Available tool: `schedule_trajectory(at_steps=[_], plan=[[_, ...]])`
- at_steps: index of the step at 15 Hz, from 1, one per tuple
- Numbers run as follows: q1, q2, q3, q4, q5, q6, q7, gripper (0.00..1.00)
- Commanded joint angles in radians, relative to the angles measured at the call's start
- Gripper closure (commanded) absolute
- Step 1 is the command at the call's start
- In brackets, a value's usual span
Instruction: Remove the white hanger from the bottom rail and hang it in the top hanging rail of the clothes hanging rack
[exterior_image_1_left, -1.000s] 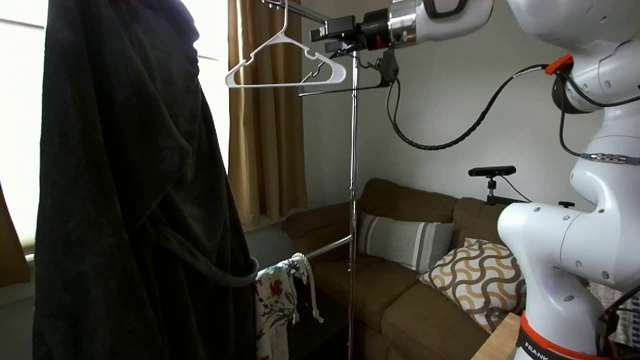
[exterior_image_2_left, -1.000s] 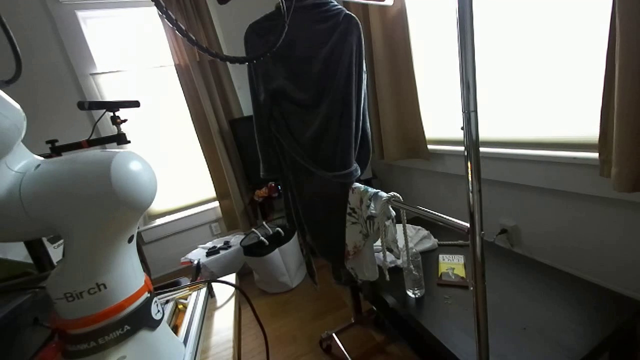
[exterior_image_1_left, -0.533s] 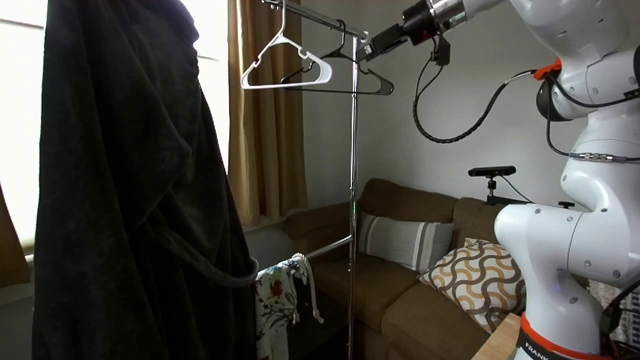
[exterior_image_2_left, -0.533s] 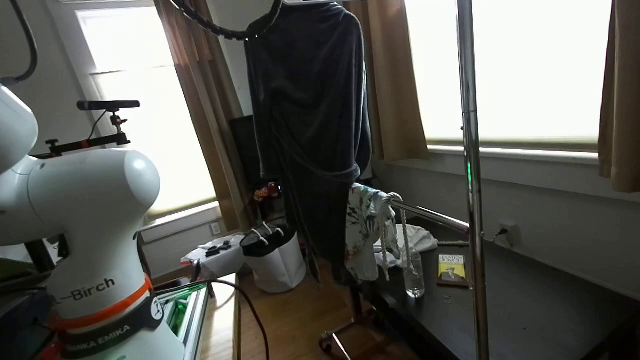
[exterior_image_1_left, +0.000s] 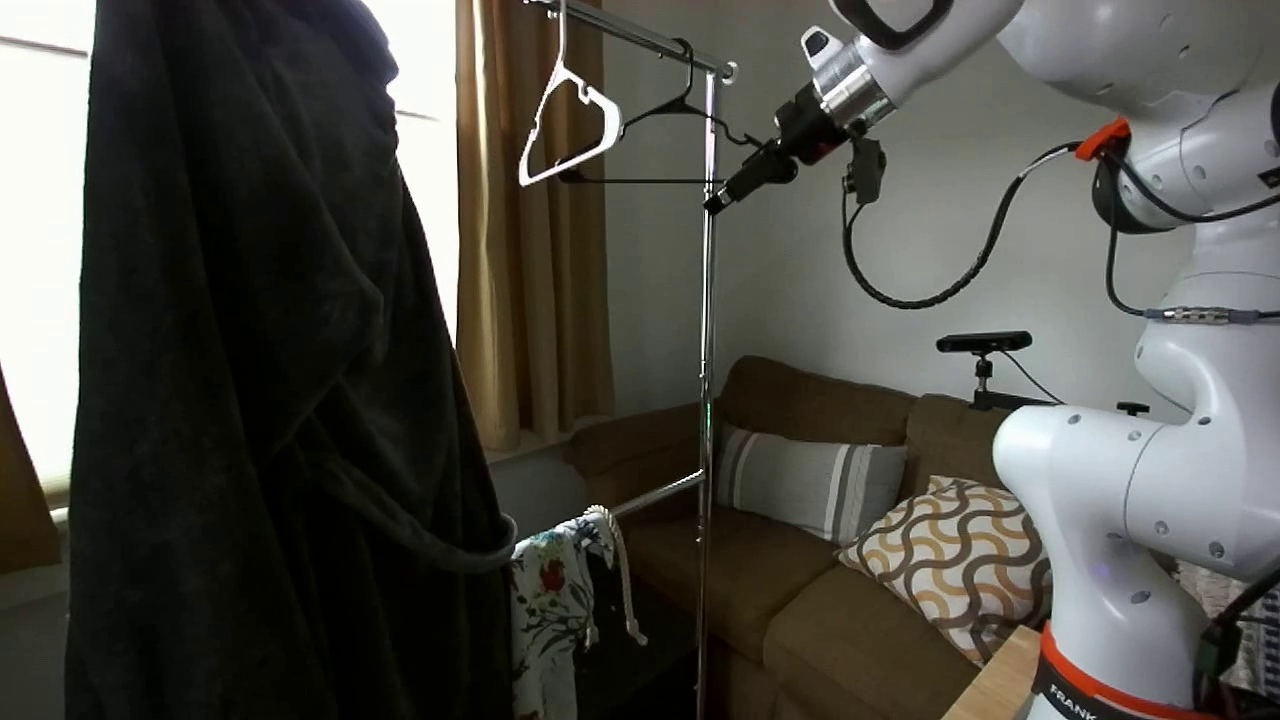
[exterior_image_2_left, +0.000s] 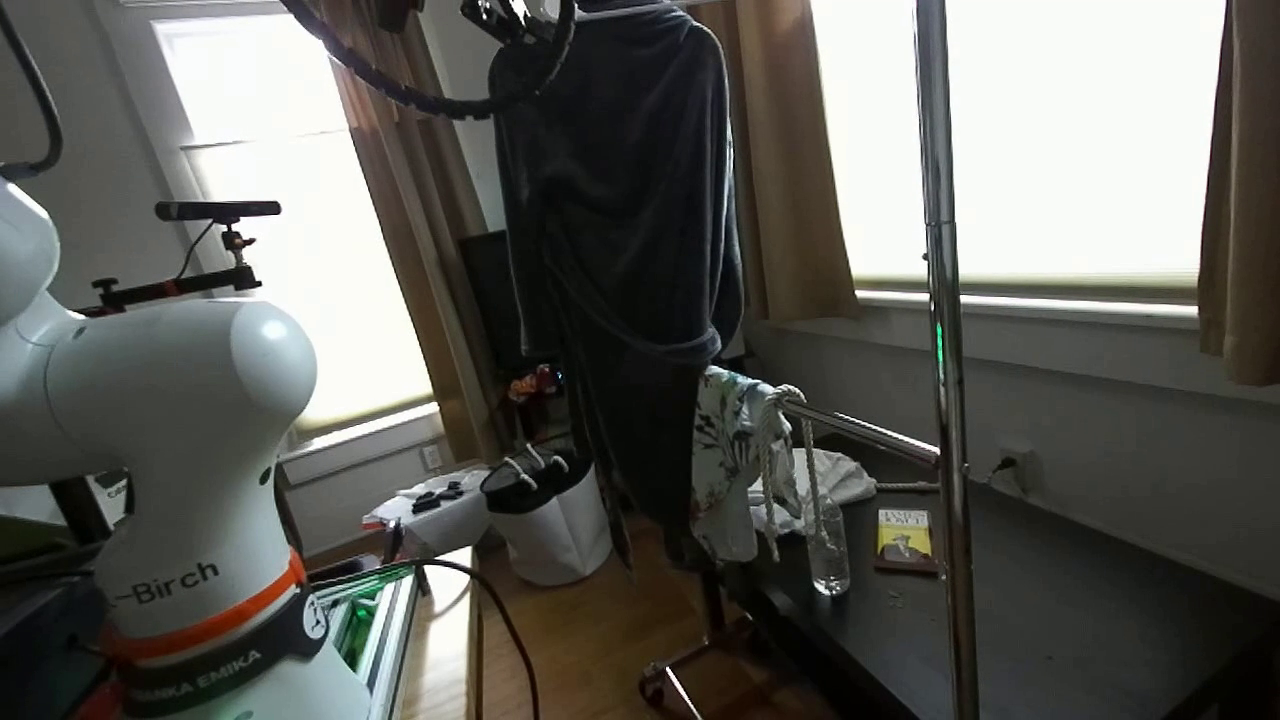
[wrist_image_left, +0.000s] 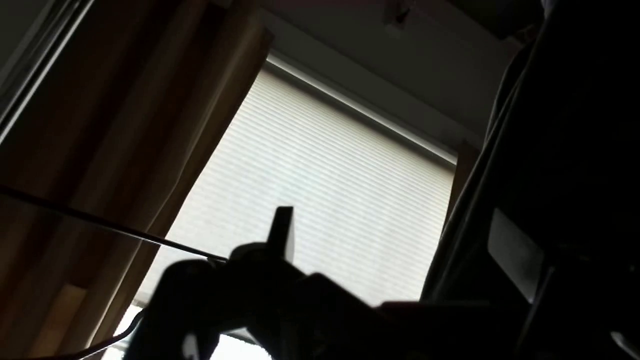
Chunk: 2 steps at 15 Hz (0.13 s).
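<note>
The white hanger (exterior_image_1_left: 612, 118) hangs at the top hanging rail (exterior_image_1_left: 640, 36) in an exterior view, turned at an angle. The top of its hook is cut off by the frame edge. My gripper (exterior_image_1_left: 715, 204) is right of it and apart from it, pointing down and left, in front of the rack's upright post. In the wrist view the gripper's fingers (wrist_image_left: 400, 245) are wide apart with nothing between them. The bottom rail (exterior_image_1_left: 655, 492) carries a floral cloth and a rope; it also shows in an exterior view (exterior_image_2_left: 870, 432). No white hanger shows on it.
A black hanger (exterior_image_1_left: 660, 110) hangs on the top rail, its right end overlapped by my gripper. A dark robe (exterior_image_1_left: 270, 350) hangs on the rack; it also shows in an exterior view (exterior_image_2_left: 620, 200). The chrome post (exterior_image_1_left: 707, 330) stands before a brown sofa (exterior_image_1_left: 800, 600).
My gripper has moved right, away from the white hanger, and tilted downward. The white hanger has turned on the rail, so it now looks narrower. The black hanger is less covered than one second ago.
</note>
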Motion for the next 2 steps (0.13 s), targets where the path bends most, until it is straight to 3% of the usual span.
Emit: schedule_trajectory(at_steps=[1,2], plan=[[-0.005,0.004,0.000,-0.003,0.000,0.000,0.000,0.00],[-0.008,0.005,0.000,-0.003,-0.001,0.000,0.000,0.00]])
